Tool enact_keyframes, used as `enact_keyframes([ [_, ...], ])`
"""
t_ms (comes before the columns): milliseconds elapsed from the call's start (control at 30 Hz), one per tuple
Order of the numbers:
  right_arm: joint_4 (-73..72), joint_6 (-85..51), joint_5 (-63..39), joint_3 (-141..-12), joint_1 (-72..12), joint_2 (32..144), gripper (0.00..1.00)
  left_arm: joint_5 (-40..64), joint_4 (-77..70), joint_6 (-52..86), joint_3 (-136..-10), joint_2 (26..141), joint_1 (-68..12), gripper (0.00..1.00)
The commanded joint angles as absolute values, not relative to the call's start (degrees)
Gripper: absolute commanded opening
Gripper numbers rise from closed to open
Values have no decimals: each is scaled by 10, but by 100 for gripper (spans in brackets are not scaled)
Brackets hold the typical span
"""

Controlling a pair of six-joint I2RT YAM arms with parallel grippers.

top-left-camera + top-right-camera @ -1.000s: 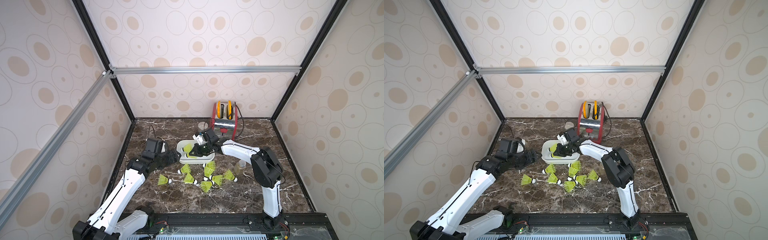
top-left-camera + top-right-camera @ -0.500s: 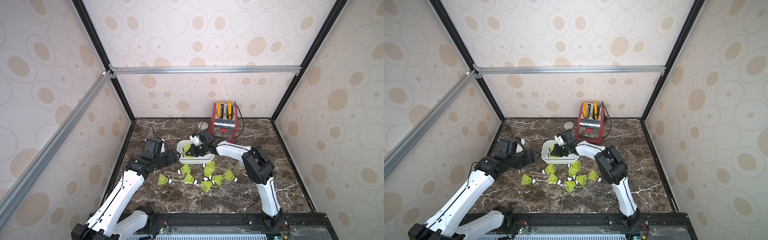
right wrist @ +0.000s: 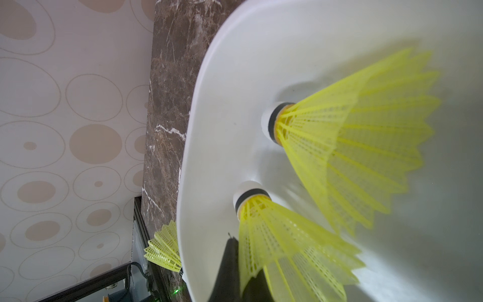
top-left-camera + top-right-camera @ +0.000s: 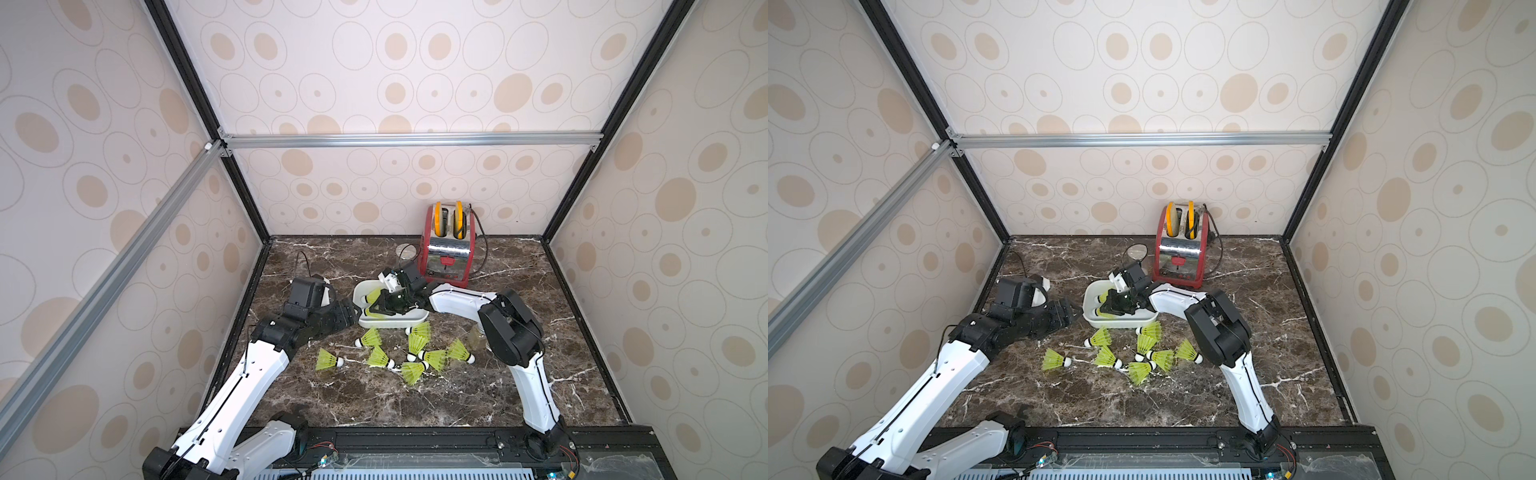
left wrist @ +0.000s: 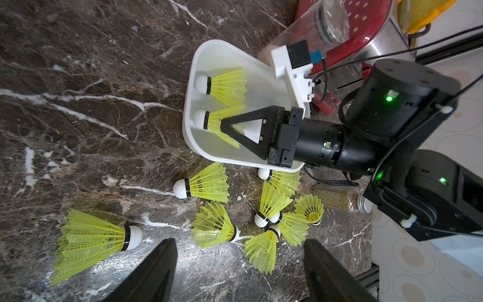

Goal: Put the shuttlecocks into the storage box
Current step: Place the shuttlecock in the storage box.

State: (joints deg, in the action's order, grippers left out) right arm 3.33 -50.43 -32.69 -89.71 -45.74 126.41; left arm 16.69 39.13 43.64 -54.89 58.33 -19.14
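While my right gripper (image 4: 377, 309) pinched the skirt of a shuttlecock (image 4: 367, 312) inside the storage box (image 4: 390, 323), its long axis in a top view ran toward 9 o'clock, tip leading.

Storage box (image 4: 392, 323) opening is mostly blocked by the right claw (image 5: 222, 123), closed on a shuttlecock (image 5: 209, 119) skirt; a second one is laid alongside. The near side is fenced by eight loose shuttlecocks (image 4: 415, 357). Toaster (image 4: 448, 257) and clear jar (image 4: 406, 254) are crowded behind. The left end is faced by the spread left claw (image 5: 240, 240). The front worktop (image 4: 374, 407) is left free.
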Motion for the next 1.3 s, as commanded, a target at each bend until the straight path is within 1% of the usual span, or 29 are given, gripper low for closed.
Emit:
enact_keyframes([
  [0,24,-507,-326,-911,-463,1282,0,173,398,425,-555,578,-192,79],
  [100,31,-506,-325,-917,-461,1287,1,175,398,424,-554,580,-192,79],
  [167,45,-503,-322,-924,-461,1290,5,176,397,424,-553,580,-192,79],
  [433,80,-487,-315,-937,-462,1290,27,178,391,426,-544,581,-192,79],
  [567,86,-485,-309,-936,-463,1279,34,178,390,427,-544,579,-192,79],
  [700,102,-482,-298,-940,-462,1259,39,178,389,428,-543,579,-192,79],
  [867,183,-471,-267,-966,-462,1243,46,179,388,427,-540,581,-192,79],
  [1000,211,-466,-255,-964,-461,1224,48,183,388,425,-542,585,-192,79],
  [1267,260,-440,-232,-963,-461,1178,48,190,404,412,-561,593,-192,79],
])
